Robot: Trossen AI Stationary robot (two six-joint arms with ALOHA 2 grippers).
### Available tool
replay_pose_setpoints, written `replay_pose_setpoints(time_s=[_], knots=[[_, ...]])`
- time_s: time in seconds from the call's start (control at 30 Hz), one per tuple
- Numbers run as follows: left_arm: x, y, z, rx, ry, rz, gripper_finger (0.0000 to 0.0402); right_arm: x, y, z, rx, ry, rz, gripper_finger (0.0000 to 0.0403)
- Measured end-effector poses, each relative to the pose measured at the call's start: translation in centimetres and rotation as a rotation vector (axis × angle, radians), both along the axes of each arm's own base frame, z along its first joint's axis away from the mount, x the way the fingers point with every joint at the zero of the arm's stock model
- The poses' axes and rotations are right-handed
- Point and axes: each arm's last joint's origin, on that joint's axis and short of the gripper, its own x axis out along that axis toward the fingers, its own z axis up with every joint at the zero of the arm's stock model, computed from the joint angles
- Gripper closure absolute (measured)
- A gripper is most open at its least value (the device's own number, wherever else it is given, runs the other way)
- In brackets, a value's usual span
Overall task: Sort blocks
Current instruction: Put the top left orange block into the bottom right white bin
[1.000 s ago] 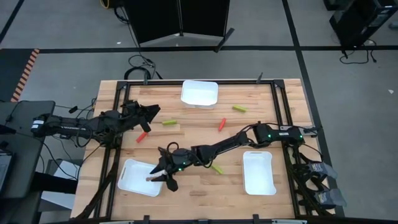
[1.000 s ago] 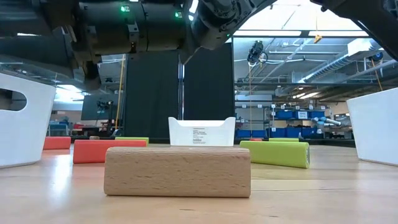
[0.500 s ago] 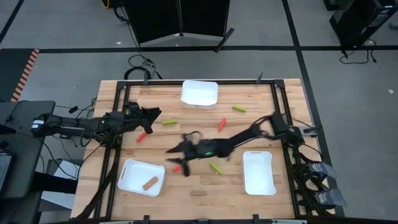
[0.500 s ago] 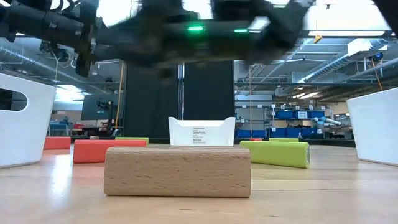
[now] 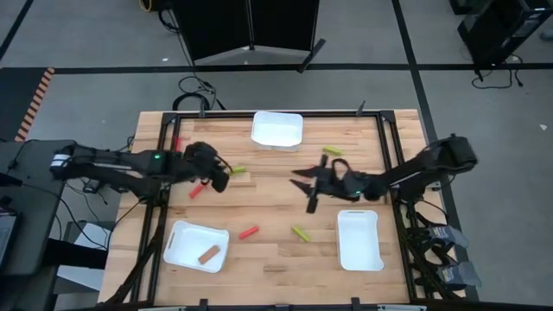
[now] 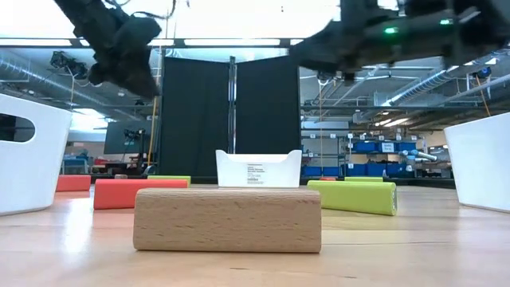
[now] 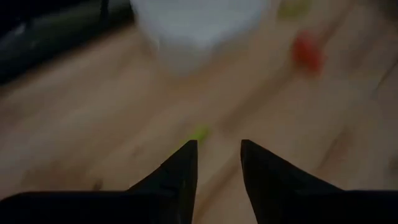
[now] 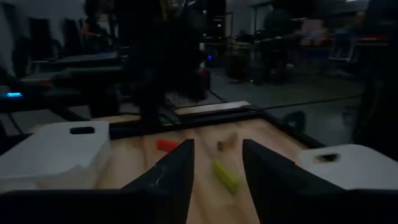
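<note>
While the right gripper hangs open and empty at table centre, the left gripper, at nine o'clock, gapes empty; tray label unreadable.

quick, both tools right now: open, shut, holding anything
Left tool: open, holding nothing, above the table near a yellow-green block.
Right tool: open, holding nothing, near mid-table.
</note>
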Motion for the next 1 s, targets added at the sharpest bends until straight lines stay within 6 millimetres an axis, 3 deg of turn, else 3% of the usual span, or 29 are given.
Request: replay_pose_setpoints(time_s=[0.17,0.37,0.63,1.0], knots=[[1.1,-1.1,-1.3,-0.084,0.294,-0.033,0.0236,-3.6,-0.8,-0.3,0.013,-0.011,-0.057,0.0245],[-0.6,-2.5,-3.5,-0.156,0.490,0.007,0.0181,-6.0,-1.1,-0.1,0.030,-0.054,-0.071,0.0245],[-2.7,-2.8,-6.3,-0.206,0.562,0.062,0.0137,-6.2,-1.0,0.0,0.031,-0.056,-0.069,0.0245],[-3.9,-2.6,-10.0,-0.226,0.548,0.082,0.0135,-5.8,-0.9,0.4,0.051,-0.080,-0.062,0.0245]])
